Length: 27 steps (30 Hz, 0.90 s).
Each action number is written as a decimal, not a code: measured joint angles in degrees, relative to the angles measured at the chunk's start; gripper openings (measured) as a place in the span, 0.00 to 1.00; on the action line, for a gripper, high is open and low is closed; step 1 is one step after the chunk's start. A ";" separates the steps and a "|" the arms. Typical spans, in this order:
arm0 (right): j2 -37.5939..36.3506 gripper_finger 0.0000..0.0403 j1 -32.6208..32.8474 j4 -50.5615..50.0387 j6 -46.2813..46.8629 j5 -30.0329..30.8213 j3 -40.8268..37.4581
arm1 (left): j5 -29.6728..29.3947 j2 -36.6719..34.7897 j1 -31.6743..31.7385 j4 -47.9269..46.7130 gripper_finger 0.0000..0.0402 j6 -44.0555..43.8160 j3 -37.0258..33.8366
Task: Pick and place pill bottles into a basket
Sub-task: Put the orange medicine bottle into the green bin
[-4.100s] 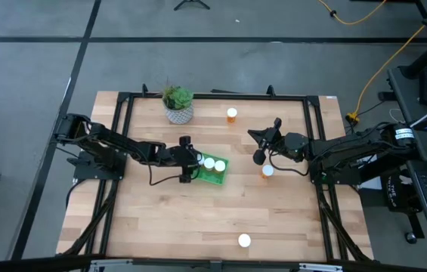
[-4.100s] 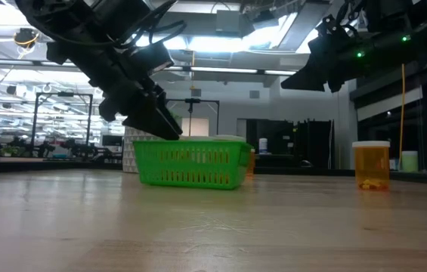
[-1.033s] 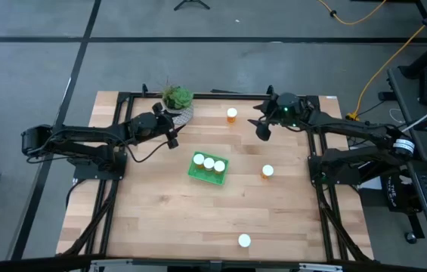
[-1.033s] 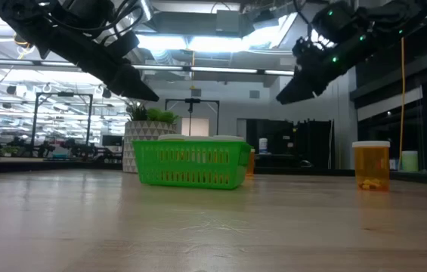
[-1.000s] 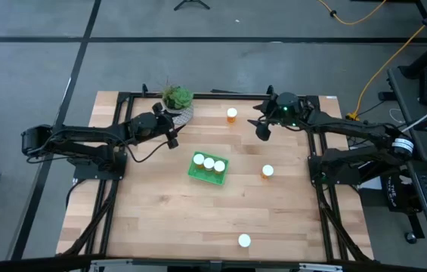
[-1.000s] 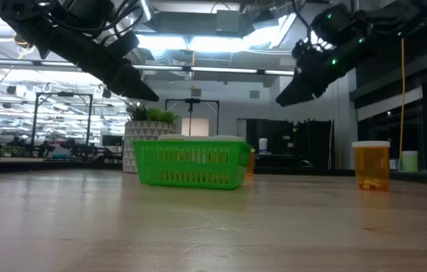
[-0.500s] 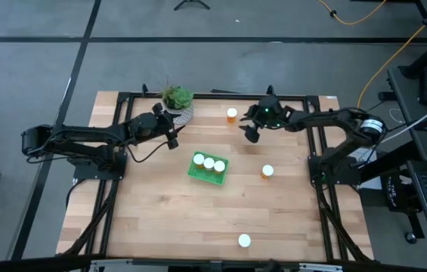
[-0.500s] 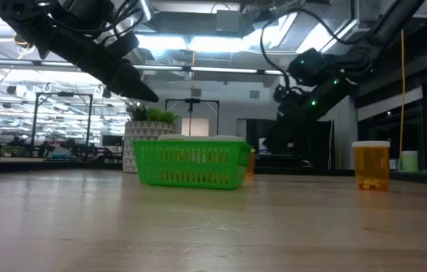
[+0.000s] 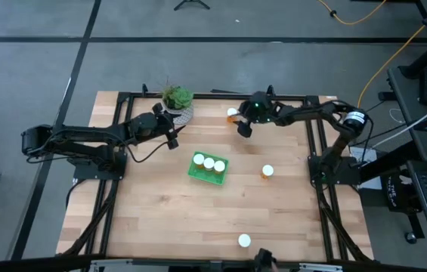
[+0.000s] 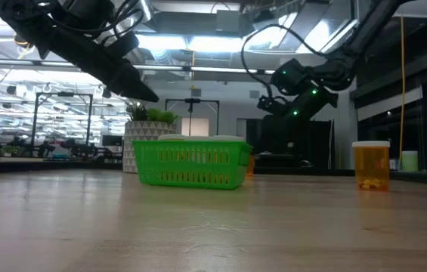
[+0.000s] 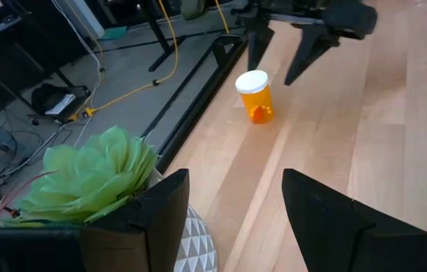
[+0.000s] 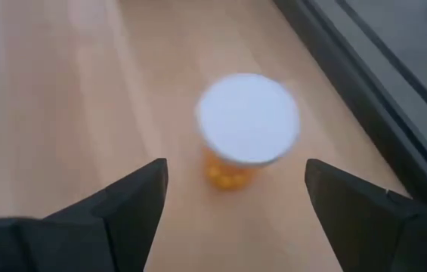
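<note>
- One wooden surface (image 9: 160, 219) carries everything.
- One potted plant (image 9: 177, 102) stands at the far edge, left of centre.
- One green basket (image 9: 198, 173) sits mid-surface, holding three pill bottles (image 9: 208, 163).
- Three more stand loose: a far bottle (image 9: 231, 113), a right bottle (image 9: 267, 172), a near bottle (image 9: 244, 240).
- Right hand (image 9: 241, 125), fingers spread, hovers just beside the far bottle.
- Left hand (image 9: 174, 138), fingers spread and holding nothing, hangs near the plant.

The right gripper (image 9: 240, 125) has swung from 3 o'clock toward 12 o'clock, jaws wide, now just beside the far pill bottle (image 9: 231, 113)
</note>
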 joint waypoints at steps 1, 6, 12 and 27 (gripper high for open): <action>0.49 0.79 -0.40 -1.60 -0.19 0.00 1.12 | 0.02 0.00 0.00 0.00 0.52 0.00 0.00; 2.77 0.79 -1.53 -5.09 -3.21 -1.22 4.60 | 0.00 0.00 0.00 -0.07 0.52 0.04 0.00; 3.81 0.79 -2.35 -6.13 -4.69 -3.65 5.98 | -0.02 0.00 0.00 -0.20 0.52 0.11 0.00; 3.72 0.79 -2.60 -4.23 -7.26 -7.25 6.09 | -0.04 0.00 0.00 -0.20 0.52 0.15 0.00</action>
